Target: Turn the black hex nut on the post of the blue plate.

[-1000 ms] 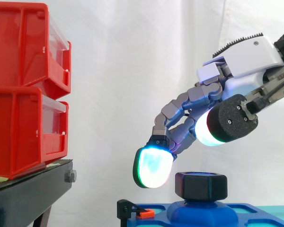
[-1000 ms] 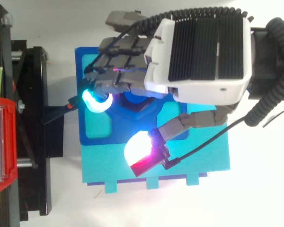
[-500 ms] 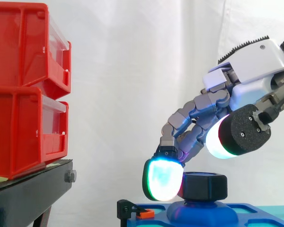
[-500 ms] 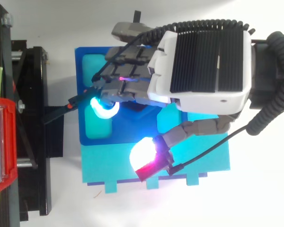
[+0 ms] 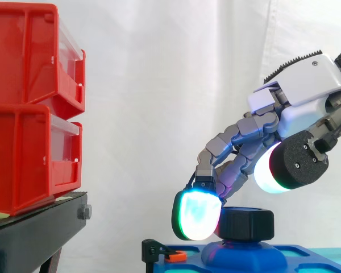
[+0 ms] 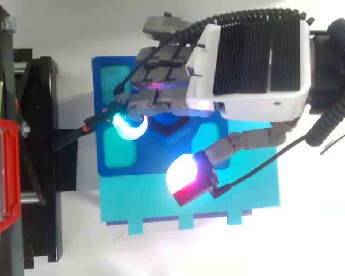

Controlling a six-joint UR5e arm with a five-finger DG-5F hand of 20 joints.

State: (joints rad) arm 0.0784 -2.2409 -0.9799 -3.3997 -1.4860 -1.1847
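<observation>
The black hex nut (image 5: 245,224) sits flat on the domed post (image 5: 244,253) of the blue plate (image 6: 155,158), its axis upright and its flat sides facing outward. The robot hand (image 5: 298,94) reaches in from the right and arches over the nut with its fingers curled down around it. One cyan-green pad (image 5: 197,215) lies against the nut's left flank, seemingly touching. The thumb (image 5: 284,168) stands up and to the right, well clear of the nut. In the side view the nut's right side is open, with bare plate beyond it. From above, the fingers hide part of the nut (the rest shows beside the glowing pad). The plate rests on a teal base (image 6: 138,201). At the plate's left edge a small black clip with an orange tab (image 5: 169,256) fills the gap toward the black stand (image 5: 34,230) carrying the red bins (image 5: 28,114)
</observation>
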